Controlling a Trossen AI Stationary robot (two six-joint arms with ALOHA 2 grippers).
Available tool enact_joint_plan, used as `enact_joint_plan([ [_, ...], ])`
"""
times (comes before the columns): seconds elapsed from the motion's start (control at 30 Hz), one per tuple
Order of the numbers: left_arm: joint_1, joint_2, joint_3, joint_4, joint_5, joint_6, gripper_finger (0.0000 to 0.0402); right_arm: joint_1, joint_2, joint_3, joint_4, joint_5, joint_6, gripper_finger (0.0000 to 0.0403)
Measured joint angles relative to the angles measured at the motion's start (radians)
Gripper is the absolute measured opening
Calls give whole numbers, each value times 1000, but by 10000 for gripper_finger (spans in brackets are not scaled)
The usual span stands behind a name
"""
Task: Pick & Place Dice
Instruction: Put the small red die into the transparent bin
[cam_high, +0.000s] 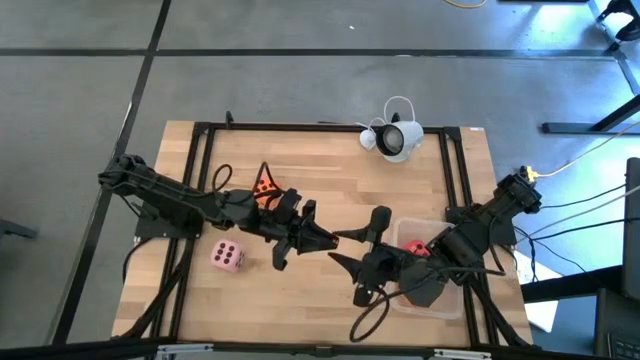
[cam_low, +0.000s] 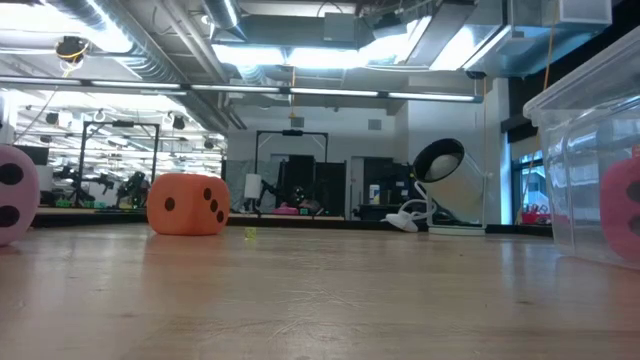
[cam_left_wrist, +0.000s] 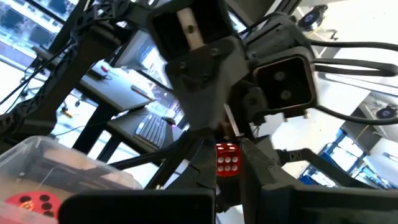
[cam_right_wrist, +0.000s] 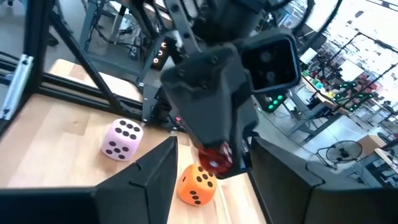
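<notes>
Handover of a red die in mid-air above the worktop (cam_high: 330, 185)

The left tool (cam_high: 335, 240) is clamped on the red die (cam_left_wrist: 227, 158); the right tool (cam_high: 345, 238), fingers apart, faces it tip to tip. Pink die (cam_high: 227, 256) and orange die (cam_high: 265, 187) wait; another red die (cam_high: 414, 247) sits in the clear bin (cam_high: 450, 303). Next, probably: right closes, left releases.

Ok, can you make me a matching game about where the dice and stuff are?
Things:
1. pink die
2. orange die
3. little red die with white dots
4. white round gadget

Places:
A. on the wood, tucked against the far side of the left arm
B. at the table's far edge
C. on the wood, on the near side of the left arm
D. pinched in the left hand, up off the table

Pairs: 1-C, 2-A, 3-D, 4-B
</notes>
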Motion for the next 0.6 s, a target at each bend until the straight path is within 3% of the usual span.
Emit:
enact_joint_plan([
  [0.23,1,0,0,8,11,-9,10,-17,0,0,3,-31,-1,179],
  [0.6,18,0,0,12,18,-19,10,-18,0,0,27,-18,-9,106],
])
